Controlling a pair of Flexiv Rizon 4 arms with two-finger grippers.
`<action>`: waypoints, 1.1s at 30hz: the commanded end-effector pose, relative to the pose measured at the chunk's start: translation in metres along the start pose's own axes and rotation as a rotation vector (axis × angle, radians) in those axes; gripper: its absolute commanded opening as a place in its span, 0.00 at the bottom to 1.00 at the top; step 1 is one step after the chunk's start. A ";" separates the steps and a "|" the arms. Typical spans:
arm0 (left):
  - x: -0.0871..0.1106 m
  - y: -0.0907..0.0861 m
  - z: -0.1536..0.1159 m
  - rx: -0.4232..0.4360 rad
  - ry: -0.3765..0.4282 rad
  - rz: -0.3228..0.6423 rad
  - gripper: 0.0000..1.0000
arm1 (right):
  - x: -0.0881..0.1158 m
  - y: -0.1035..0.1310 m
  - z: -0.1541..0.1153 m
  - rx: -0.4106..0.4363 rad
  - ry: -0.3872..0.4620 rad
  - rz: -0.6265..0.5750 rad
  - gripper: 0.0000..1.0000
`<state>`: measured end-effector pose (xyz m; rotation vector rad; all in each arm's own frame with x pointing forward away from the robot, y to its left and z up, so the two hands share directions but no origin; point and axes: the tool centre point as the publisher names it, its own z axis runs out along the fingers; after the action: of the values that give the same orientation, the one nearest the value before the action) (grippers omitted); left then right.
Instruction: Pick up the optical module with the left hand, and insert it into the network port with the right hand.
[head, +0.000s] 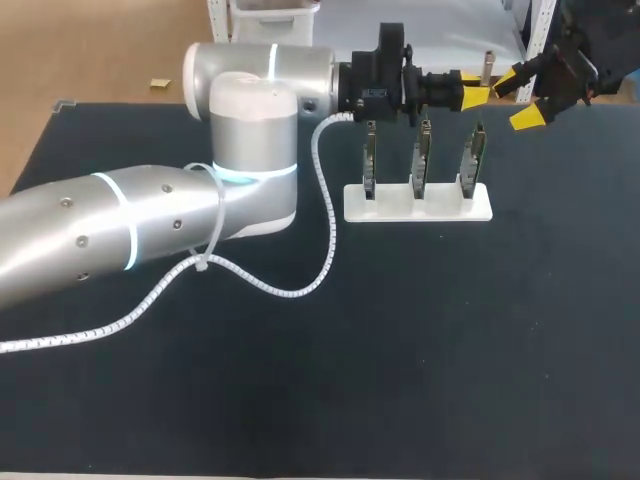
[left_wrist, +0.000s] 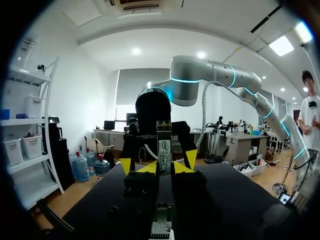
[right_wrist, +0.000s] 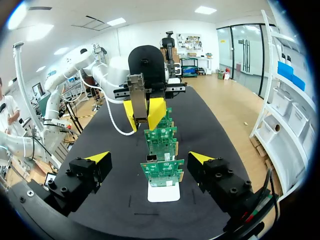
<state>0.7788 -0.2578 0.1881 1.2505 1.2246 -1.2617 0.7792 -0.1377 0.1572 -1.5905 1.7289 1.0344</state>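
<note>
Optical module (left_wrist: 164, 144) gripped by left claw (left_wrist: 164, 169), upright.

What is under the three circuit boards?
A white base on the black table; the circuit boards' lower edges sink into it, so how they seat is hidden.

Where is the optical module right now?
The optical module is clamped in the left gripper, above the right end of the white board rack in the head view, with the open right gripper just to its right.
</note>
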 end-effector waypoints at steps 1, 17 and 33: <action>0.000 0.000 0.002 -0.004 -0.003 -0.001 0.00 | 0.000 0.000 0.000 0.001 0.001 0.000 1.00; 0.010 0.005 0.006 -0.005 0.015 -0.021 0.00 | 0.000 0.000 0.000 0.001 0.001 0.000 1.00; 0.012 0.006 0.009 0.000 0.016 -0.017 0.00 | 0.000 0.000 0.000 0.001 0.001 0.000 1.00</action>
<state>0.7800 -0.2645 0.1763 1.2491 1.2499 -1.2622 0.7792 -0.1377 0.1572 -1.5905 1.7289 1.0344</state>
